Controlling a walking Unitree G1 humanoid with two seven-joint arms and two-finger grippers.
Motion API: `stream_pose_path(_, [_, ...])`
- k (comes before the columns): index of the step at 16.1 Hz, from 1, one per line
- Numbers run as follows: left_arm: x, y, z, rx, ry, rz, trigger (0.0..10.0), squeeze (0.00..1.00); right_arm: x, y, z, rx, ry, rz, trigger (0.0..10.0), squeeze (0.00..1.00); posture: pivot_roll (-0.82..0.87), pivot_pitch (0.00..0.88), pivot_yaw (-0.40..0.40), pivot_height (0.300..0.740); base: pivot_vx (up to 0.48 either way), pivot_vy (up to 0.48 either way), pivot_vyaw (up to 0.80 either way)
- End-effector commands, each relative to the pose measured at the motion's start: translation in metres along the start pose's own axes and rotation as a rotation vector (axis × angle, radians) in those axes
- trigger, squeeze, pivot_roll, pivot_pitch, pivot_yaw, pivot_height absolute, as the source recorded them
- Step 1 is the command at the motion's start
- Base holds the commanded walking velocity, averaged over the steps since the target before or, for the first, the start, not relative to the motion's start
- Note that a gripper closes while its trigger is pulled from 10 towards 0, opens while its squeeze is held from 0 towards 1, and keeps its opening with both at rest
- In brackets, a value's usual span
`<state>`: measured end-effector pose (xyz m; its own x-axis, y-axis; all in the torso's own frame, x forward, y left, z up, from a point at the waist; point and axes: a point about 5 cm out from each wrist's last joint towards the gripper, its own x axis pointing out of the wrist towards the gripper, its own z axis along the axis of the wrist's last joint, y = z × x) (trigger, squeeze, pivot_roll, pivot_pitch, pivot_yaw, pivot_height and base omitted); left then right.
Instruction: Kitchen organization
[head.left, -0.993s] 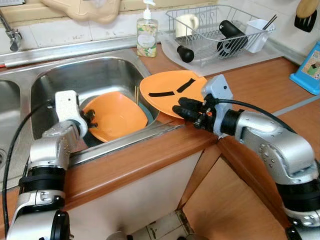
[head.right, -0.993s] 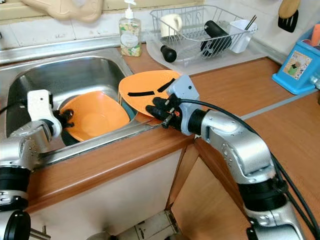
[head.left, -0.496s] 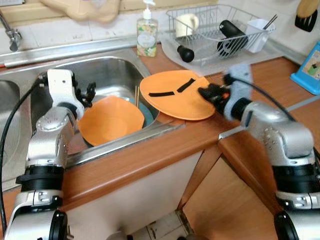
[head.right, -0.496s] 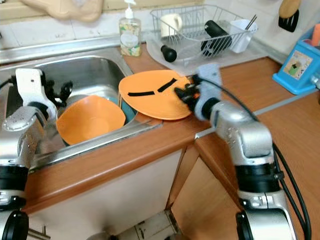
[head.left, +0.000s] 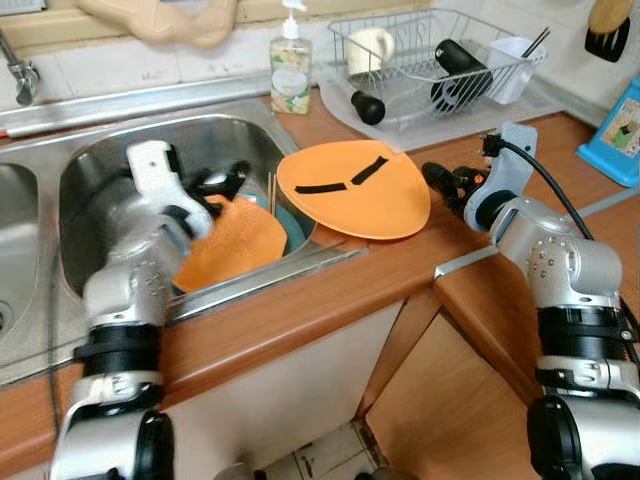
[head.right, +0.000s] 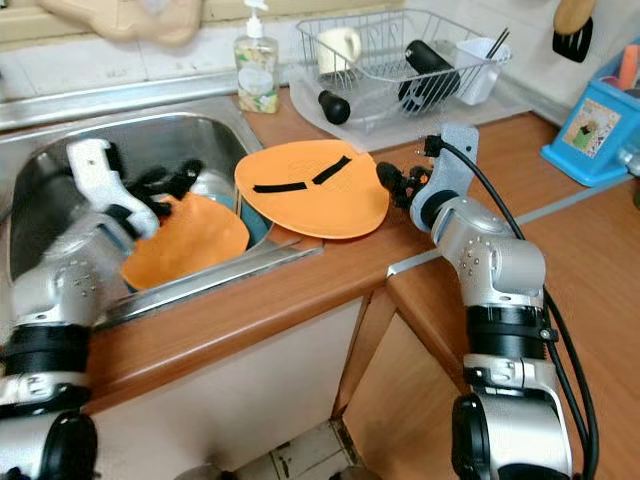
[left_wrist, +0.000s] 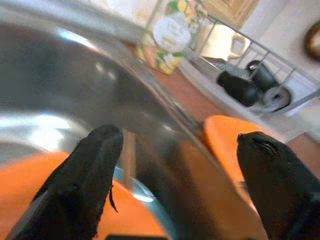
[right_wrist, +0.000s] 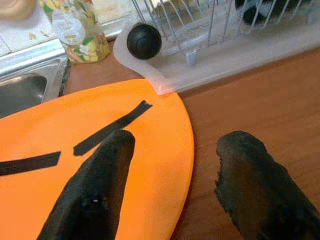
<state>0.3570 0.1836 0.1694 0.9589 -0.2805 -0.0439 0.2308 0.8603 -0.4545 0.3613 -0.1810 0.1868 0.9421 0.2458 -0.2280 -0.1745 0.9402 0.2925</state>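
An orange plate (head.left: 355, 190) marked with two black strips lies flat on the wooden counter, overlapping the sink's right rim. An orange bowl (head.left: 235, 240) leans tilted inside the steel sink (head.left: 120, 150), on top of a bluish dish (head.left: 292, 228). My left gripper (head.left: 225, 180) is raised above the sink over the bowl's far edge, open, with nothing between its fingers (left_wrist: 95, 160). My right gripper (head.left: 440, 180) hovers just off the plate's right edge, open and empty; the right wrist view has its fingers (right_wrist: 105, 175) over the plate's rim (right_wrist: 180, 150).
A wire dish rack (head.left: 440, 60) holding a mug and black items stands on a drain mat at the back. A soap bottle (head.left: 292, 75) is behind the sink, and a black knob-shaped item (head.left: 368, 107) lies beside the rack. A blue box (head.left: 620, 130) stands at the far right.
My right gripper has come off the plate's near edge and drawn back to the right, open. My left gripper has swung from the bowl's left side across to its far edge.
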Motion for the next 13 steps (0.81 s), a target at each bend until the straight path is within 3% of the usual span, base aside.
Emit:
stream_pose_path(1, [0.005,-0.003,-0.001,-0.054,0.015,-0.008,10.0,1.0,0.003,0.001,0.003,0.013,-0.006,0.017,10.0,1.0,-0.21,0.0,0.019,0.74,0.0,0.0,0.0])
stream_pose_path(2, [0.009,-0.005,-0.008,-0.102,0.036,-0.014,10.0,1.0,0.007,0.002,-0.003,0.012,0.026,0.018,10.0,0.07,-0.21,0.0,0.023,0.74,0.0,0.0,0.0])
stream_pose_path(3, [0.012,-0.007,-0.013,-0.115,0.058,-0.032,10.0,0.95,0.01,0.003,-0.01,0.011,0.055,0.021,10.0,0.0,-0.21,0.0,0.027,0.74,0.0,0.0,0.0])
stream_pose_path(4, [0.016,-0.009,-0.018,-0.156,0.078,-0.032,10.0,0.0,0.013,0.005,-0.017,0.029,0.083,0.027,10.0,0.0,-0.21,0.0,0.03,0.74,0.0,0.0,0.0])
stream_pose_path(7, [0.023,-0.013,-0.027,-0.168,0.112,-0.043,10.0,0.0,0.017,0.012,-0.03,0.027,0.124,0.05,10.0,0.0,-0.21,0.0,0.037,0.74,0.0,0.0,0.0])
stream_pose_path(9, [0.031,-0.024,-0.036,-0.24,0.118,-0.103,10.0,0.0,0.017,0.021,-0.036,0.031,0.132,0.091,10.0,0.0,-0.21,0.0,0.039,0.74,0.0,0.0,0.0])
stream_pose_path(13, [0.036,-0.031,-0.047,-0.318,0.133,-0.136,10.0,0.0,0.015,0.034,-0.037,0.015,0.131,0.179,10.0,0.0,-0.22,0.0,0.041,0.74,0.0,0.0,0.0])
